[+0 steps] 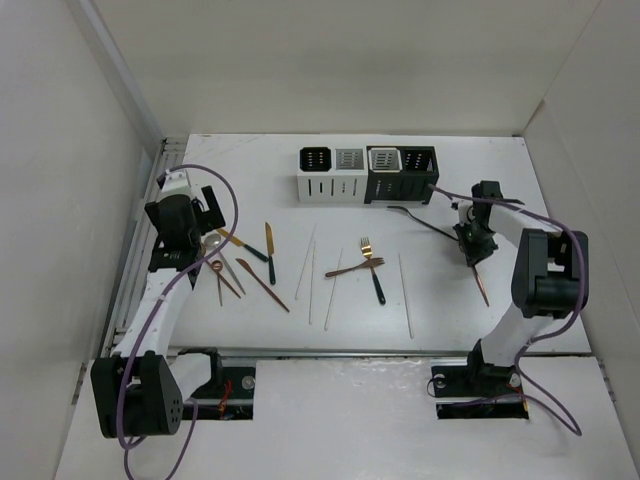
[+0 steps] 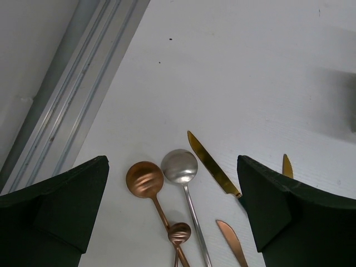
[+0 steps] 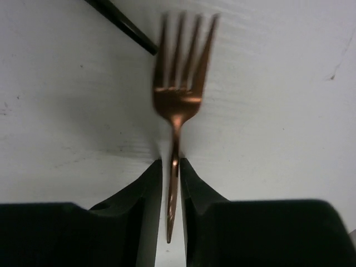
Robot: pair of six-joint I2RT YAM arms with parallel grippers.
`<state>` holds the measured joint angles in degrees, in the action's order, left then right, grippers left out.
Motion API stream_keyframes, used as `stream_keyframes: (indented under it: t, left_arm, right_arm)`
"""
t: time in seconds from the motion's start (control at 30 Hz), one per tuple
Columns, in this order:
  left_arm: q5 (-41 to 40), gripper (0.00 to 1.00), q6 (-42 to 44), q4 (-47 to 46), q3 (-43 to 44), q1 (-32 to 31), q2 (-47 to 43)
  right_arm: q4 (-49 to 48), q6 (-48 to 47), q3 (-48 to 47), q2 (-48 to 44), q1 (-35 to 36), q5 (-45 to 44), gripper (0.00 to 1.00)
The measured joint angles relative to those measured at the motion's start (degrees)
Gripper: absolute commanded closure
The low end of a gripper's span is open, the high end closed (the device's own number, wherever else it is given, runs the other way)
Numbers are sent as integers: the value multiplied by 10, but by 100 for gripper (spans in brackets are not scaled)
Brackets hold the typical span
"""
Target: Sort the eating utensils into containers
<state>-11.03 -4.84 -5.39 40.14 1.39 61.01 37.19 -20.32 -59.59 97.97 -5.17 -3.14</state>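
Right gripper [image 3: 171, 167] is closing on the copper fork [image 3: 181, 100] by its handle, tines pointing away. Just past them lies a black handle [image 3: 119, 25]. Left gripper [image 2: 172, 178] gapes wide over a copper spoon [image 2: 144, 179] and a silver spoon [image 2: 179, 166]. The containers [image 1: 368, 175] stand far back.

White table [image 1: 450, 310] w/ alu rail [image 2: 78, 94] along left edge, white walls [image 1: 60, 150] around.
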Motion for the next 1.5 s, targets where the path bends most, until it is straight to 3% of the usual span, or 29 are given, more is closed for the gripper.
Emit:
stream_keyframes:
  t: [0.07, 0.1, 0.23, 0.33, 0.53, 0.73, 0.87, 1.03, 1.23, 1.5]
  left_arm:
    - [0, 0, 1, -3, 0, 0, 0]
    - [0, 0, 1, -5, 0, 1, 0]
    - [-1, 0, 1, -6, 0, 1, 0]
    - [-2, 0, 1, -5, 0, 1, 0]
    - [-2, 0, 1, -8, 0, 1, 0]
    - [-2, 0, -5, -23, 0, 1, -1]
    - [-1, 5, -36, -16, 2, 6, -1]
    - [12, 8, -80, 42, 33, 15, 5]
    - [30, 11, -105, 107, 58, 17, 16]
    - [43, 15, -113, 182, 59, 17, 29]
  right_arm:
    - [24, -5, -28, 26, 0, 8, 85]
    - [40, -6, -45, 39, 0, 12, 100]
    - [86, -7, -115, 92, 0, 18, 100]
    - [86, -7, -117, 93, -4, 19, 100]
    - [73, -9, -75, 18, -65, 34, 100]
    - [66, 1, -184, -87, -101, 68, 100]
    - [-45, 57, -280, -121, -66, 101, 100]
    - [-237, 123, -284, -140, 45, 128, 100]
    - [-392, 177, -292, -39, 111, 171, 100]
    - [-442, 188, -293, 111, 128, 164, 100]
